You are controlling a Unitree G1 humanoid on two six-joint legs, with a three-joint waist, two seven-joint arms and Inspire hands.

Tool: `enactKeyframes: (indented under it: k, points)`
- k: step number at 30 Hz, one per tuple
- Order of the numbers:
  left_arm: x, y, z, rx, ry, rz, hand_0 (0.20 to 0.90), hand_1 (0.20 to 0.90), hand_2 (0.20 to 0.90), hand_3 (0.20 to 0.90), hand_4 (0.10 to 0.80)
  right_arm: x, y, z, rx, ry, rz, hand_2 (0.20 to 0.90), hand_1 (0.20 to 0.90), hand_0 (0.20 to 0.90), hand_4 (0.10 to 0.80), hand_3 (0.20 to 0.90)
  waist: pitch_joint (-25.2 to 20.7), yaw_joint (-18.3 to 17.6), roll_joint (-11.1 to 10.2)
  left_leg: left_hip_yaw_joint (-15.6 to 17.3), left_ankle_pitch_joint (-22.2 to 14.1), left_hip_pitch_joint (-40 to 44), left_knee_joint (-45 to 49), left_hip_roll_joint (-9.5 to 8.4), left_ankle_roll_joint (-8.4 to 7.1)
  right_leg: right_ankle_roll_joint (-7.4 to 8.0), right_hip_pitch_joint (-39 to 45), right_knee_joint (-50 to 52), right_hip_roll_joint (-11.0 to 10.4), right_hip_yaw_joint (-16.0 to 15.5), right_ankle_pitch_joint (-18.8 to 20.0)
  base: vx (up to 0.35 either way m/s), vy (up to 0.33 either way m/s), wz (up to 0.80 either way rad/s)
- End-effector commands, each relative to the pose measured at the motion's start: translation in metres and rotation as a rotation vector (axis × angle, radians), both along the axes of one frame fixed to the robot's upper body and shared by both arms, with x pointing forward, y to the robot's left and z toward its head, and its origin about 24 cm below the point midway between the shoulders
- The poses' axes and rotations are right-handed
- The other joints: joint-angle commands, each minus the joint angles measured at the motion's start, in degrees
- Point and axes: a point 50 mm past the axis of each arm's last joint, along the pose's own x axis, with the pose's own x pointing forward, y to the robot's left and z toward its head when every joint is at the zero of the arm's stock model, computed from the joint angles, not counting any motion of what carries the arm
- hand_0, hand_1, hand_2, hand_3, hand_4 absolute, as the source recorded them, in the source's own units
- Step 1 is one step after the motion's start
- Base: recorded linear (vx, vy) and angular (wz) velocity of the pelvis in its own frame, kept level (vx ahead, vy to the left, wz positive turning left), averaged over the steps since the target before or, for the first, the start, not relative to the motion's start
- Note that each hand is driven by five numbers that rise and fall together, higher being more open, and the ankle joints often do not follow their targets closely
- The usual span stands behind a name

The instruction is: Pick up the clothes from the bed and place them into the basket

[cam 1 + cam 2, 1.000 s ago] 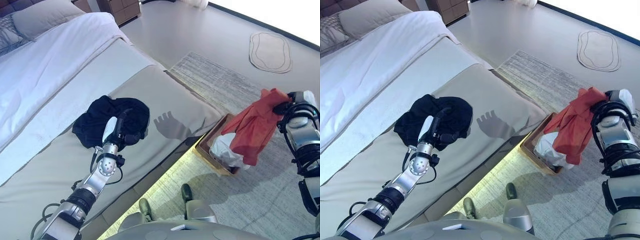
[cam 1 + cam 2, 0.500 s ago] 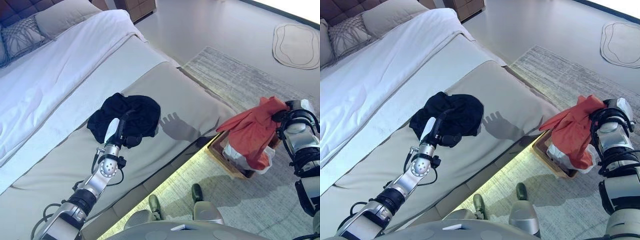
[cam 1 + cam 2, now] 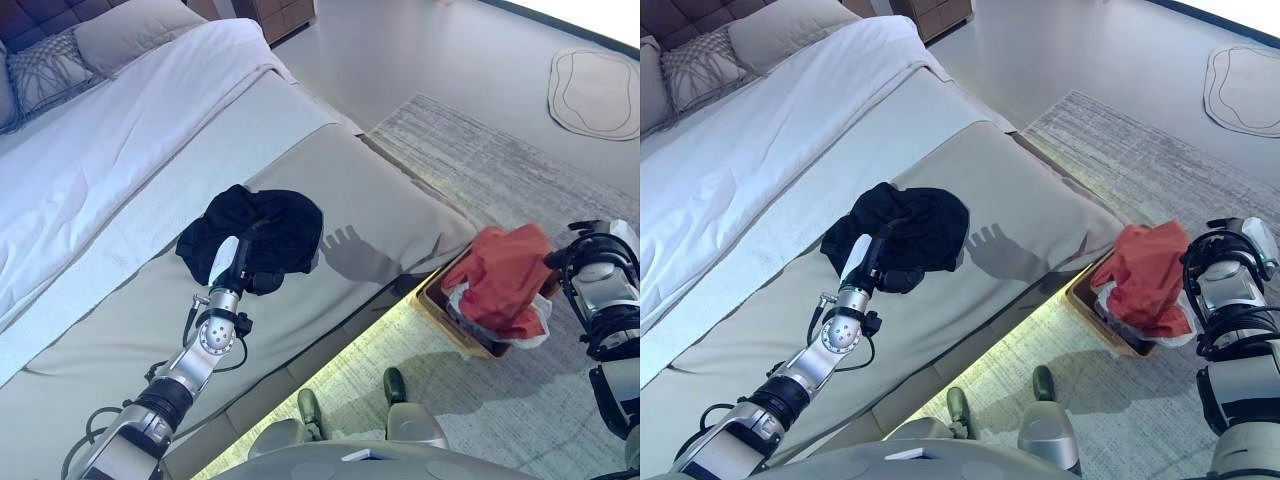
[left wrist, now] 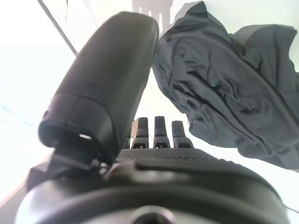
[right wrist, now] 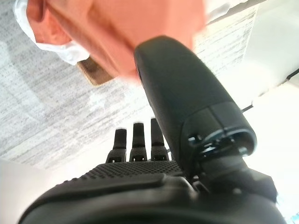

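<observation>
Half a second ago the red garment (image 3: 503, 281) hung bunched from the right hand (image 3: 596, 258) above the basket (image 3: 440, 310); now it lies heaped in the basket, on top of white cloth (image 3: 528, 323) already there, and it spills a little over the rim. The right hand sits just beside the basket's far end, and its own wrist view shows its fingers (image 5: 134, 139) straight and the thumb standing free, with nothing between them, the red garment past the fingertips. One second ago the garment hung higher but already reached down over the white cloth in the basket.

On the bed (image 3: 120, 190), the black garment (image 3: 258, 228) lies crumpled on the beige cover, near the edge that faces the basket. The left hand (image 3: 236, 262) hovers at the garment's near side, where it was in the earlier pictures. Its fingers (image 4: 159, 132) are straight and relaxed in its wrist view, the dark cloth just beyond them, not gripped.

Between bed and basket runs a lit strip along the bed's base. A grey woven rug (image 3: 480, 170) lies under the basket. A small pale mat (image 3: 595, 92) rests on the floor well apart, and pillows (image 3: 118, 28) sit at the head of the bed, far from the black garment.
</observation>
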Motion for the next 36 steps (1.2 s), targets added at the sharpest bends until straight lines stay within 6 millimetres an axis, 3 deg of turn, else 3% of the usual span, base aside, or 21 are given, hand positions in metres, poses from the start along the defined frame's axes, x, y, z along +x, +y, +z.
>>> enactKeyframes:
  k: [1, 8, 12, 17, 23, 31, 36]
  points:
    - [0.022, -0.001, 0.034, 0.005, -0.162, -0.036, 0.9, 0.9, 0.9, 0.9, 0.8, 0.012, -0.007, 0.037, -0.127, -0.102, -0.014, 0.9, 0.9, 0.9, 0.8, 0.9, -1.7, 0.7, -3.8, -1.0, -4.9, 2.9, 0.1, 2.08, -2.36, 1.45, 1.1, 2.6, -3.2, -0.4, -2.6, 0.0, 0.0, 0.0]
    - [0.023, 0.002, 0.033, 0.007, -0.159, -0.021, 0.9, 0.9, 0.9, 0.9, 0.8, 0.02, -0.002, 0.055, -0.18, -0.144, 0.038, 0.9, 0.9, 0.9, 0.8, 0.9, -2.2, 0.9, -4.5, -1.2, -4.7, 2.9, 0.1, 2.27, -2.49, 1.39, 1.4, 2.5, -3.1, -0.8, -2.7, 0.0, 0.0, 0.0]
    - [0.023, 0.004, 0.033, 0.003, -0.159, 0.002, 0.9, 0.9, 0.9, 0.9, 0.8, 0.038, 0.015, 0.081, -0.237, -0.237, 0.114, 0.9, 0.9, 0.9, 0.8, 0.9, -2.2, 1.7, -5.0, -1.8, -4.5, 2.5, 0.1, 2.38, -2.61, 1.24, 1.5, 2.6, -3.1, -1.4, -2.8, 0.0, 0.0, 0.0]
    - [0.022, 0.008, 0.03, -0.003, -0.154, 0.04, 0.9, 0.9, 0.9, 0.9, 0.8, 0.062, 0.051, 0.116, -0.33, -0.357, 0.273, 0.9, 0.9, 0.9, 0.8, 0.9, -2.5, 3.3, -5.9, -2.9, -4.3, 2.0, 0.1, 2.22, -2.67, 0.98, 1.9, 2.3, -3.3, -2.8, -2.9, -0.004, 0.001, 0.04]
    - [0.019, 0.016, 0.026, -0.001, -0.14, 0.092, 0.9, 0.9, 0.9, 0.9, 0.8, 0.082, 0.098, 0.144, -0.437, -0.438, 0.451, 0.9, 0.9, 0.9, 0.8, 0.9, -2.6, 5.8, -6.9, -5.1, -3.8, 0.6, 0.1, 1.92, -2.43, 0.54, 1.7, 3.2, -3.7, -4.8, -3.8, 0.0, -0.005, 0.19]
    - [0.005, 0.03, 0.015, 0.001, -0.11, 0.151, 0.9, 0.9, 0.9, 0.9, 0.8, 0.1, 0.14, 0.161, -0.52, -0.398, 0.61, 0.9, 0.9, 0.9, 0.8, 0.9, -1.7, 11.2, -6.8, -9.6, -3.2, -2.3, 0.5, 0.5, -1.88, -0.02, 1.3, 4.4, -5.3, -9.1, -4.9, 0.025, 0.036, 0.29]
    - [0.006, 0.036, 0.027, 0.003, -0.176, 0.137, 0.9, 0.9, 0.9, 0.9, 0.8, 0.108, 0.157, 0.182, -0.59, -0.398, 0.627, 0.9, 0.9, 0.9, 0.8, 0.9, 1.2, 15.0, -5.9, -13.1, -3.2, -7.5, 3.3, -1.0, -1.34, -0.29, -2.3, 8.5, -7.0, -12.3, -6.4, -0.072, 0.063, 0.41]
